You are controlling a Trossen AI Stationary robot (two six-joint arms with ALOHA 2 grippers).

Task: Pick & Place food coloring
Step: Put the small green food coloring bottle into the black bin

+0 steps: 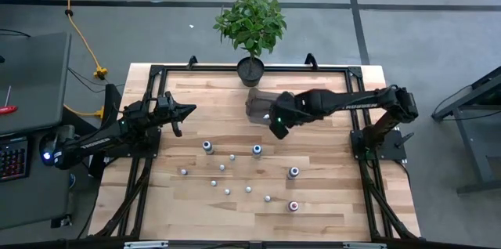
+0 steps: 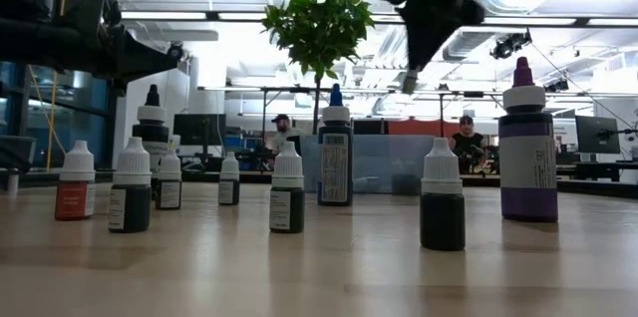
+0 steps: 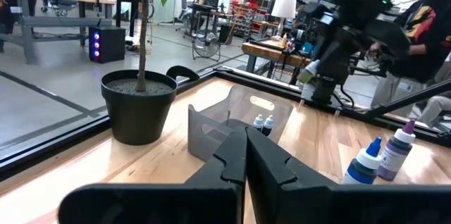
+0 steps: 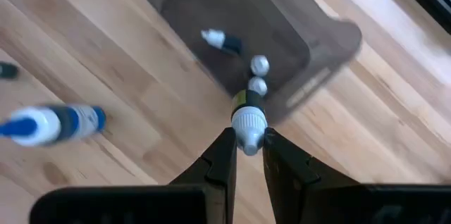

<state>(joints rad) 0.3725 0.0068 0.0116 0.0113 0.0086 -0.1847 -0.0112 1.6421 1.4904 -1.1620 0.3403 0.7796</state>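
Several tiny food coloring bottles stand on the wooden table (image 1: 235,218), among them a blue-capped one (image 1: 257,149) and a purple one (image 2: 526,148). Three more lie or stand inside the clear bin (image 1: 258,102) near the table's far edge. My right gripper (image 4: 248,143) hangs above the table just on the near side of the bin (image 4: 331,48), shut on one white-capped bottle (image 4: 246,111). At the table's left my left gripper (image 3: 245,146) is level and shut, with nothing in it. My right gripper pinches the bottle's white cap (image 4: 248,124) between its two fingers. The fingers slant steeply down from above. The bottle's dark body (image 4: 245,99) points down past the fingertips, lifted clear of the table and over the bin's near edge.
A potted plant (image 1: 250,30) stands at the middle of the table's far edge, right behind the bin. A black frame (image 1: 156,77) runs around the table. People sit at desks in the room beyond.
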